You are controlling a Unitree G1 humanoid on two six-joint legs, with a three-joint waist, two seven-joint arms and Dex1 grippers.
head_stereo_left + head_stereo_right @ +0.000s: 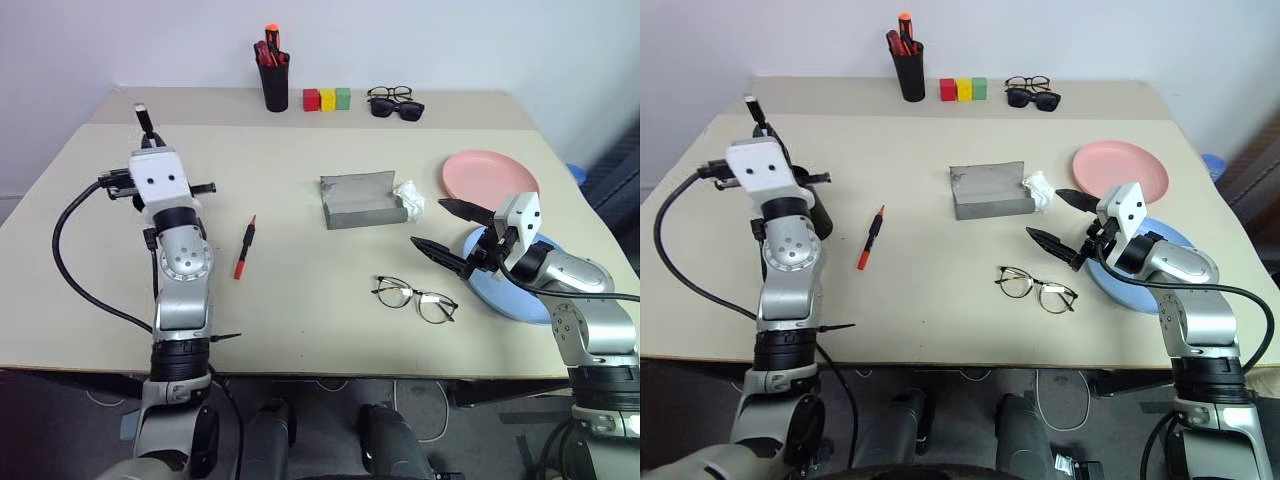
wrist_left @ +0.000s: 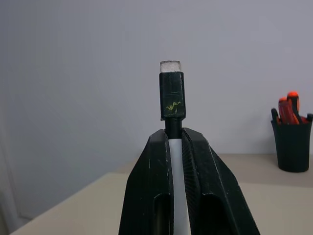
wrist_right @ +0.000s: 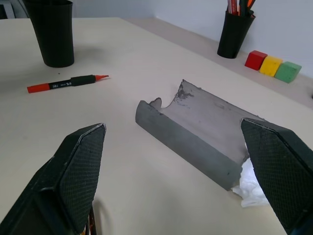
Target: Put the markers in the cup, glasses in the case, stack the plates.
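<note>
My left gripper [image 1: 150, 133] is raised over the table's left side, pointing up and shut on the black marker [image 2: 172, 93], whose white end sticks up past the fingers [image 2: 157, 166]. The red marker [image 1: 245, 247] lies on the table right of that arm. The black cup [image 3: 51, 32] stands beyond it, on the left side of the table. The grey case [image 1: 362, 200] lies open at the centre. The wire-rimmed glasses [image 1: 415, 298] rest near the front edge. My right gripper [image 1: 450, 232] hangs open and empty right of the glasses, over the blue plate [image 1: 510, 298]. The pink plate [image 1: 490, 175] sits behind it.
A black pen holder [image 1: 274, 75] with red and orange markers stands at the back. To its right are three coloured blocks [image 1: 327, 98], dark-framed spectacles [image 1: 390, 93] and black sunglasses [image 1: 398, 108]. A crumpled white tissue [image 1: 409, 198] lies against the case's right end.
</note>
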